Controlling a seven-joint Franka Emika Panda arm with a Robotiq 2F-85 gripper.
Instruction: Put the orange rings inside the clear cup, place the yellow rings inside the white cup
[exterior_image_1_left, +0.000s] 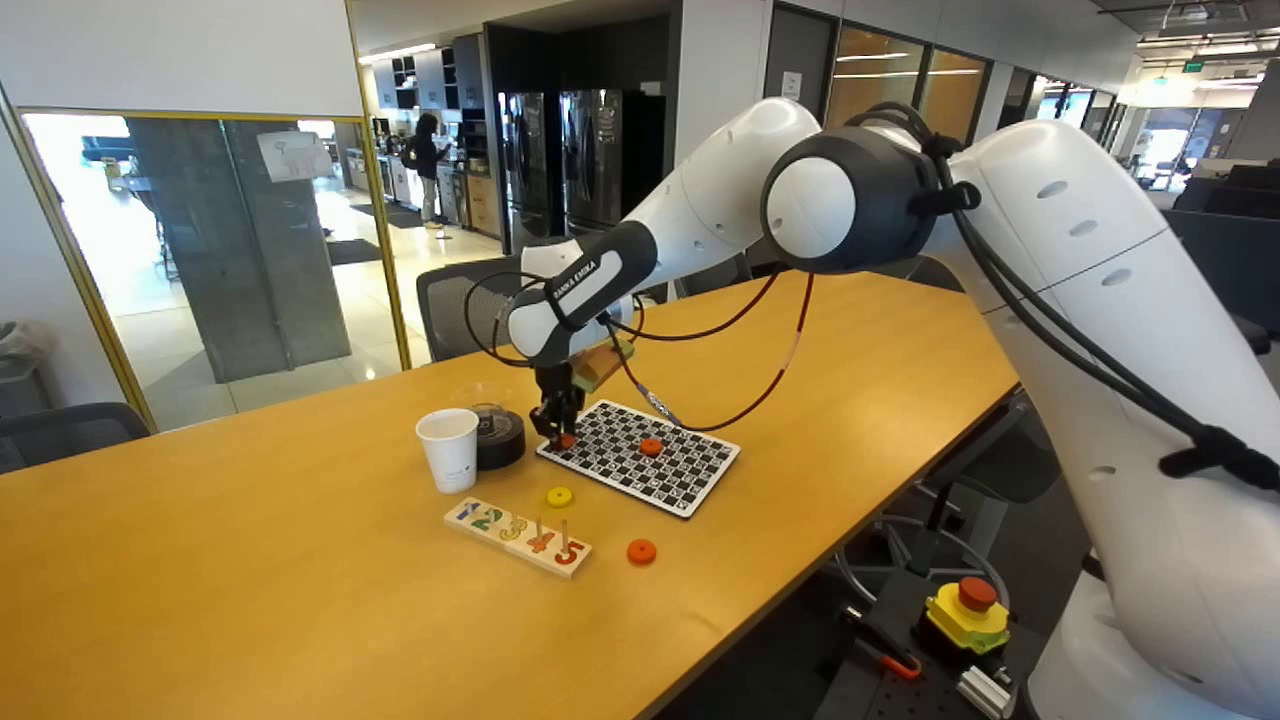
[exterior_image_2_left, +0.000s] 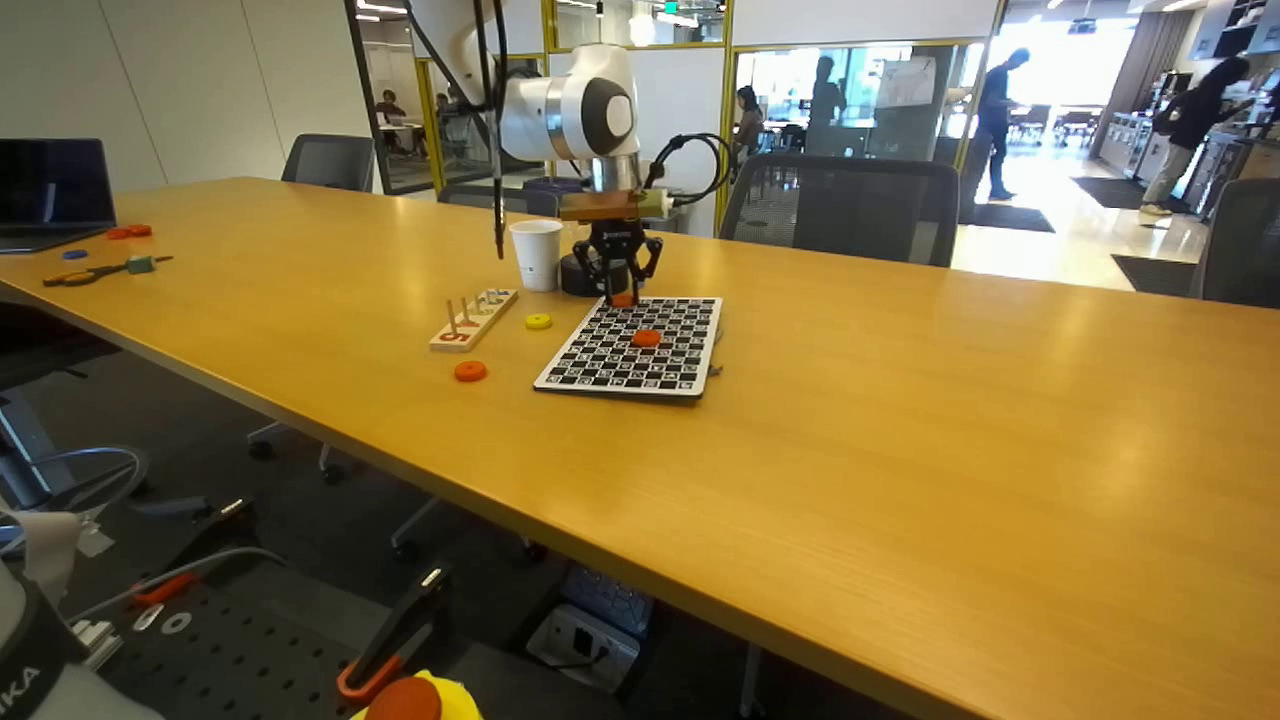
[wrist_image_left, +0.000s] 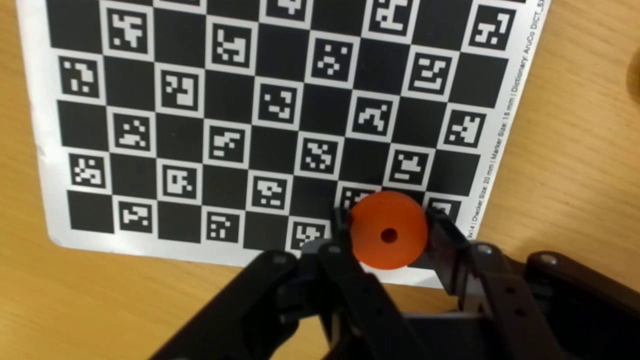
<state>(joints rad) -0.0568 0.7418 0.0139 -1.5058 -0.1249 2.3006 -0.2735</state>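
My gripper (wrist_image_left: 388, 222) is shut on an orange ring (wrist_image_left: 389, 230), one finger against each side, low over a corner of the checkered board; I cannot tell whether the ring touches the board. Another orange ring (exterior_image_1_left: 651, 447) lies mid-board, and a third orange ring (exterior_image_2_left: 470, 371) lies on the table. One yellow ring (exterior_image_1_left: 559, 497) is between the board and the number block. The white cup (exterior_image_1_left: 449, 450) stands upright in both exterior views. Beside it, the see-through rim of the clear cup (exterior_image_1_left: 484, 394) shows faintly above a dark round body, close to my gripper.
The black-and-white checkered board (exterior_image_2_left: 640, 380) lies flat under the gripper. A wooden number block (exterior_image_1_left: 519, 537) with upright pegs sits near the yellow ring. Far along the table are a laptop (exterior_image_2_left: 55, 190), pliers (exterior_image_2_left: 85, 276) and some red-orange pieces (exterior_image_2_left: 128, 231).
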